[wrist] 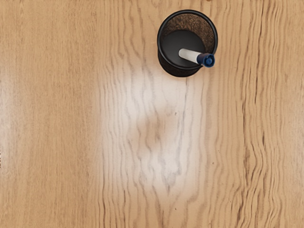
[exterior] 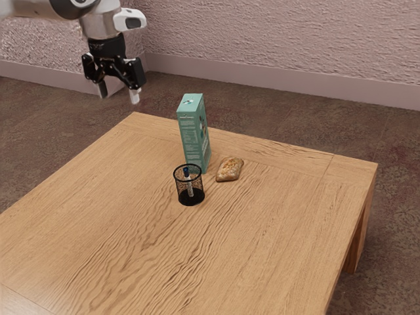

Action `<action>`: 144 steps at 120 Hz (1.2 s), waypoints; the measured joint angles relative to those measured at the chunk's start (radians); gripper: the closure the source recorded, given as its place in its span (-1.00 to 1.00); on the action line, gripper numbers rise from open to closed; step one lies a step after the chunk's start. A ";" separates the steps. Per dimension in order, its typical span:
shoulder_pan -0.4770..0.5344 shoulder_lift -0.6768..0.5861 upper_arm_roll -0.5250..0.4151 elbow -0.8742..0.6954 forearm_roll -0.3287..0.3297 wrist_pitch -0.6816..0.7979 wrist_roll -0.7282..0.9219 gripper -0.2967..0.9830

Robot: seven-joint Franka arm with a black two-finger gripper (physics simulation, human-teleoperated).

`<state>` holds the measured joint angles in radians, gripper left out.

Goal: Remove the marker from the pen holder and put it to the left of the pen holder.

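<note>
Right now, the gripper (exterior: 119, 94) is hovering high and well apart from the holder (exterior: 191, 201), its two fingers standing wide open! The marker (wrist: 190, 56) is still-life leaning inside that holder, blue cap poking up at the rim, while the box (exterior: 192, 134) is standing near, bread (exterior: 230, 168) lying just beside it.

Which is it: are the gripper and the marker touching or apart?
Apart: the exterior view shows open space between the gripper and the marker, which leans in the pen holder.
</note>
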<state>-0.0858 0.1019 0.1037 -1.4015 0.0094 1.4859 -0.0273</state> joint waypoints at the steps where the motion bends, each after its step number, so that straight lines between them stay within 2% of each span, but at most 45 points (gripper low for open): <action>1: 0.001 0.000 -0.001 0.001 0.000 0.000 0.000 -0.54; 36: 0.000 0.005 0.004 0.000 0.007 0.018 -0.005 -0.54; 51: 0.008 0.003 -0.012 -0.221 0.044 0.169 -0.016 -0.54; 60: 0.000 0.020 -0.022 -0.282 0.050 0.249 -0.022 -0.54; 76: 0.000 0.025 -0.029 -0.374 0.005 0.367 -0.033 -0.54; 100: -0.002 0.072 -0.042 -0.424 -0.027 0.556 -0.034 -0.54; 114: -0.002 0.134 -0.044 -0.429 -0.033 0.653 -0.020 -0.54; 144: -0.001 0.175 -0.071 -0.429 -0.033 0.854 0.026 -0.54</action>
<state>-0.0866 0.2774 0.0329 -1.8302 -0.0241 2.3403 -0.0017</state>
